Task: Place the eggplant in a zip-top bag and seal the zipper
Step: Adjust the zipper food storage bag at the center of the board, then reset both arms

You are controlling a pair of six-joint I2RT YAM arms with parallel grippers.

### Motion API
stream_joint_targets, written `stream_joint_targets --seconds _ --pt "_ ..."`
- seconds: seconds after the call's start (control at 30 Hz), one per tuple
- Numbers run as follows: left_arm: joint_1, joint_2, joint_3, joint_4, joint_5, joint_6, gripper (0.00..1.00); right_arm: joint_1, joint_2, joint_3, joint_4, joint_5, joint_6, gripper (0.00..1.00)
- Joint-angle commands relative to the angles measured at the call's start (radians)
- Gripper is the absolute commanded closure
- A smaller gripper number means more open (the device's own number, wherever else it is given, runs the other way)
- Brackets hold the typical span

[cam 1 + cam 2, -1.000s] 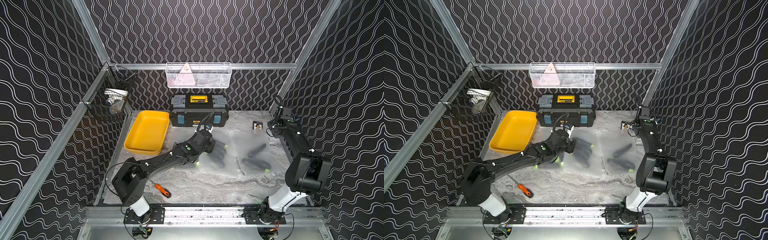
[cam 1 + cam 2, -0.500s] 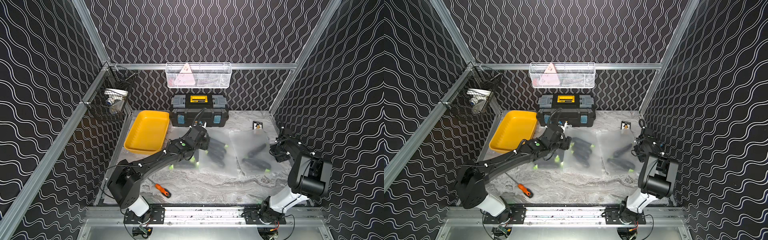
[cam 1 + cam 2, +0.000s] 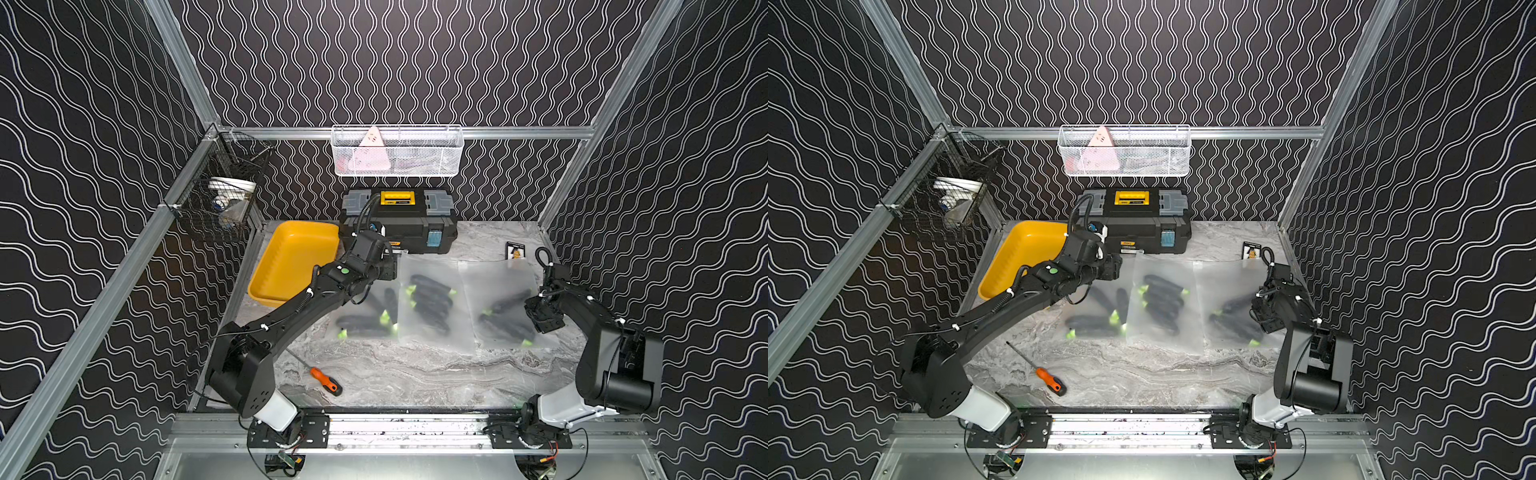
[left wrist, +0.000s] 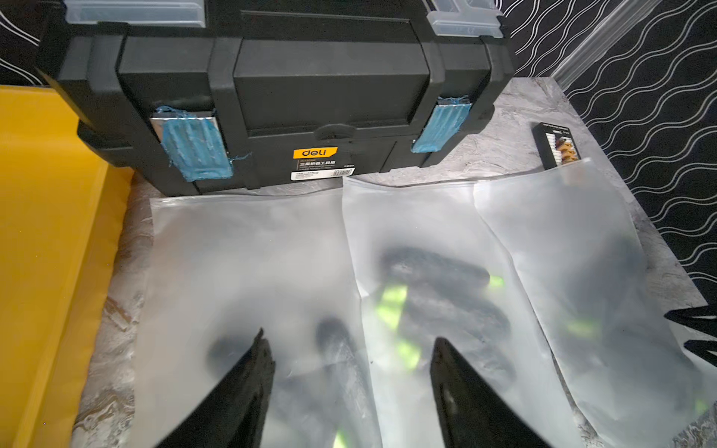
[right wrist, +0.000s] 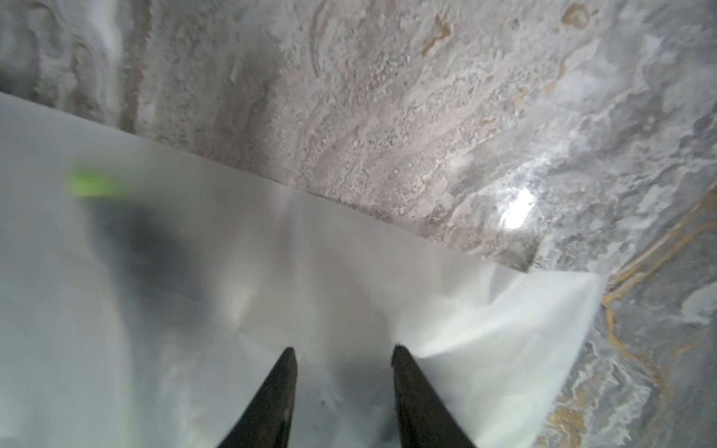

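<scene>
– While your left gripper (image 4: 349,337) hangs over the left zip-top bag (image 4: 240,252), jaws wide & holding nothing, the eggplants (image 3: 357,324) already lie inside it, toward the near end. Zipper edge looks to be the far one, just by the toolbox (image 4: 329,85).
– And the R side?
– Your right gripper (image 5: 343,349) sits low over a corner of the right zip-top bag (image 5: 194,291), jaws roughly half apart, nothing pinched that I can see. Can't tell if the tips touch the film.
– Risks?
– Frosted film looks slick: pinch one layer only and you drag the bag w/o sealing. Bags overlap, so tugging the middle bag (image 3: 432,299) may shift its neighbours. Can't tell which zippers are shut, so check b4 pressing.
</scene>
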Motion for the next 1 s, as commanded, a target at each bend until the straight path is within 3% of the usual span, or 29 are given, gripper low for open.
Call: stream_joint_targets --seconds 0.0,0.07,0.1,0.13,0.17,0.2,0.37,0.5,0.63,0.8,0.97 --pt "0.04 -0.008 0.023 -0.023 0.012 -0.002 0.31 0.002 -0.04 0.038 -0.02 0.0 0.011 0.56" --pt "0.073 -0.002 0.039 -0.039 0.016 0.013 0.26 0.002 -0.057 0.059 0.003 0.022 -0.035 0.54" --pt "0.089 0.006 0.052 -0.056 0.005 0.023 0.02 0.002 -0.057 0.073 0.032 0.02 -0.073 0.51" --pt "0.102 0.013 0.06 -0.064 0.002 0.033 0.01 0.002 -0.06 0.081 0.072 0.006 -0.126 0.39" --pt "0.118 0.019 0.065 -0.068 0.006 0.046 0.01 0.004 -0.063 0.084 0.111 -0.006 -0.178 0.08" --pt "0.134 0.025 0.071 -0.074 0.0 0.054 0.01 0.009 -0.065 0.088 0.15 0.0 -0.227 0.0" --pt "0.225 0.005 -0.008 0.028 -0.004 0.1 0.01 0.04 -0.129 0.023 0.369 0.116 -0.427 0.0" --pt "0.287 -0.027 -0.133 0.167 -0.002 0.128 0.01 0.14 -0.178 -0.103 0.618 0.23 -0.648 0.0" --pt "0.335 -0.053 -0.268 0.277 -0.082 0.14 0.01 0.154 -0.146 -0.141 0.676 0.29 -0.693 0.0" --pt "0.407 -0.142 -0.499 0.513 -0.128 0.227 0.01 0.153 -0.126 -0.22 0.824 0.212 -0.785 0.0" --pt "0.456 -0.14 -0.586 0.564 -0.133 0.278 0.01 0.14 -0.128 -0.273 0.913 0.088 -0.817 0.0"
